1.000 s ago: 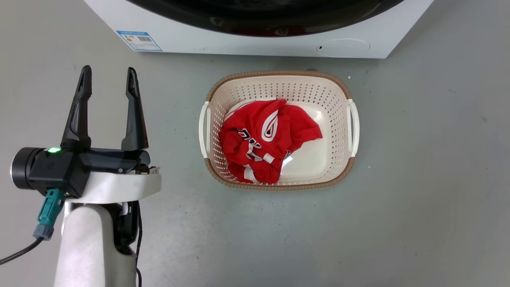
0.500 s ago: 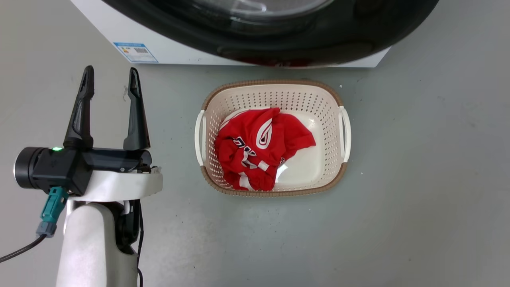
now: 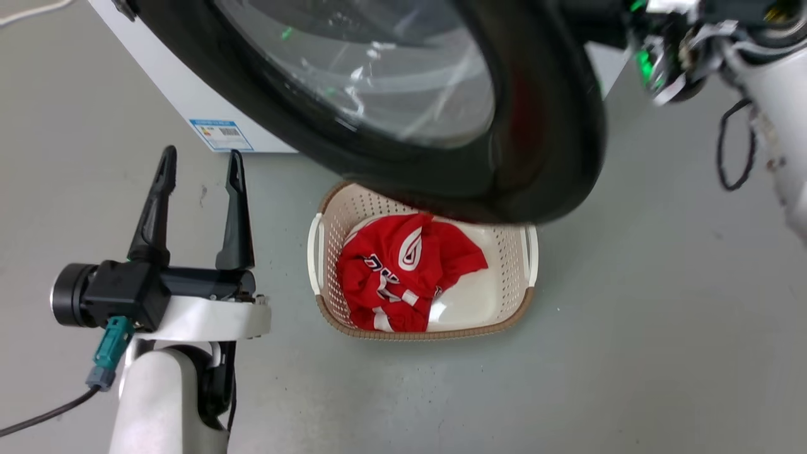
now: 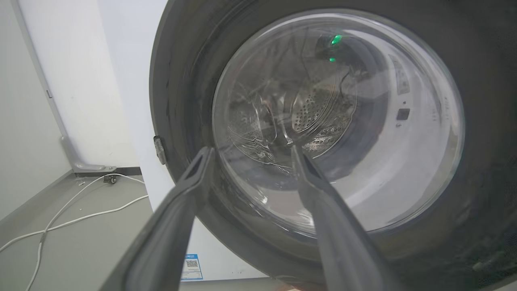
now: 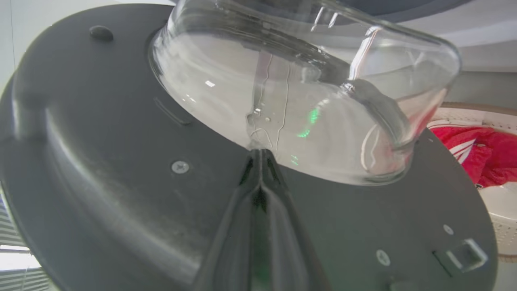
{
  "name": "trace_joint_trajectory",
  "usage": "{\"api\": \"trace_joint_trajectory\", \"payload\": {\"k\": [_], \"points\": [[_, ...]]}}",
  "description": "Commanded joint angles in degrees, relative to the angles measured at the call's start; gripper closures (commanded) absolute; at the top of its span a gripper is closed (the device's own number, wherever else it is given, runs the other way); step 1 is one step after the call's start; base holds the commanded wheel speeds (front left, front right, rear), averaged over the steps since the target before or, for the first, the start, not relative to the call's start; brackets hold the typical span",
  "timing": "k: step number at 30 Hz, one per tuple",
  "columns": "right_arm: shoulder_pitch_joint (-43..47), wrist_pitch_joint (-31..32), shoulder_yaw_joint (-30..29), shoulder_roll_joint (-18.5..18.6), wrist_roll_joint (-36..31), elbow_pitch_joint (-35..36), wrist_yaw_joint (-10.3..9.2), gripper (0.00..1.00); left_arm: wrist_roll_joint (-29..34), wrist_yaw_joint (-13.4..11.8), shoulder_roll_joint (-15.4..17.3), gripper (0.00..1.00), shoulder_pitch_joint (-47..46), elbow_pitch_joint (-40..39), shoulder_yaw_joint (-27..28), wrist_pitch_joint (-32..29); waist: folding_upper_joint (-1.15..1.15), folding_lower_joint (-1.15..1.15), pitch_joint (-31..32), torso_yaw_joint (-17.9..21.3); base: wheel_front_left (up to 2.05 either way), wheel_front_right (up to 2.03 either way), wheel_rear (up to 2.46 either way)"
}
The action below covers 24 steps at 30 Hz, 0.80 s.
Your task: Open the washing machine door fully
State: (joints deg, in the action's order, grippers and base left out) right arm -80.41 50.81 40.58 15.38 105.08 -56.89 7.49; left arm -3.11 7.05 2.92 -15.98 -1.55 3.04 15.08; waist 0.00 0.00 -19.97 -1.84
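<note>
Ahead of my R pincer [image 5: 260, 152], tips first: the washing machine door [image 5: 101, 133], inner face, w/ its glass bowl [image 5: 307, 93] bulging just beyond the tips. R fingers are pressed together into one wedge w/ nothing between them. The tip sits at the foot of the bowl, on or just off the dark panel; can't tell which. Judged reason: a closed wedge can push a swinging panel w/o needing a grip.

The door hangs part-open, approx. mid-swing, its free edge over the far end of the laundry basket [image 3: 441, 332], which holds a red garment [image 3: 403, 271]. It isn't fully open yet, so more outward sweep is needed.

My L pincer [image 3: 202, 154] is spread wide, empty, touching nothing. It hovers over bare floor, the basket off to its right. The door's outer face [image 4: 181, 101] lies ahead of and between its tips, and the white machine body [image 3: 202, 104] is ahead and slightly left. Judged reason: the L arm is parked clear of the door's arc, i.e. not in the job.
</note>
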Motion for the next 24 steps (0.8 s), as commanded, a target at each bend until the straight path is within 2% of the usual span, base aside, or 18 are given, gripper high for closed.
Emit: {"api": "trace_joint_trajectory", "payload": {"k": [1, 8, 10, 12, 15, 18, 24], "points": [[2.3, 0.9, 0.5, -0.7, 0.8, 1.8, 0.00, 1.00, 0.2, 0.0, 0.0, 0.00, 1.0, 0.2, -0.2, 0.1, 0.00, 0.00, 1.5, 0.0, 0.00, 0.00, 0.00], [9.5, 3.7, 2.4, -1.7, 3.6, 9.9, 0.00, 1.00, -0.1, -0.1, 0.0, 0.00, 3.6, 0.7, -1.7, 0.1, 0.00, 0.00, 4.7, -0.6, 0.00, 0.00, 0.00], [14.9, 4.0, 5.4, -2.1, 6.6, 17.5, 0.00, 1.00, -1.1, -0.2, 0.0, 0.00, 5.2, 1.4, -3.0, 0.1, 0.00, 0.00, 6.7, -1.0, 0.00, 0.00, 0.00], [17.2, 2.9, 7.6, -1.7, 8.0, 22.1, 0.00, 1.00, -1.4, -0.4, 0.0, 0.00, 5.3, 1.5, -3.3, 0.1, 0.00, 0.00, 7.0, -1.0, 0.00, 0.00, 0.00], [18.6, 1.4, 9.1, -1.2, 9.0, 25.3, 0.00, 1.00, -1.4, -0.4, 0.0, 0.00, 5.6, 1.5, -3.2, 0.1, 0.00, 0.00, 7.3, -0.8, 0.00, 0.00, 0.00], [20.2, -2.3, 9.4, -0.2, 10.1, 27.7, 0.00, 1.00, -1.3, -0.4, 0.0, 0.00, 6.2, 1.5, -3.0, 0.1, 0.00, 0.00, 8.0, -0.5, 0.00, 0.00, 0.00], [25.5, -17.8, 5.9, 2.5, 9.3, 30.7, 0.00, 1.00, -1.2, -0.5, 0.0, 0.00, 7.0, 1.9, -3.0, 0.1, 0.00, 0.00, 9.8, 0.3, 0.00, 0.00, 0.00]]}}
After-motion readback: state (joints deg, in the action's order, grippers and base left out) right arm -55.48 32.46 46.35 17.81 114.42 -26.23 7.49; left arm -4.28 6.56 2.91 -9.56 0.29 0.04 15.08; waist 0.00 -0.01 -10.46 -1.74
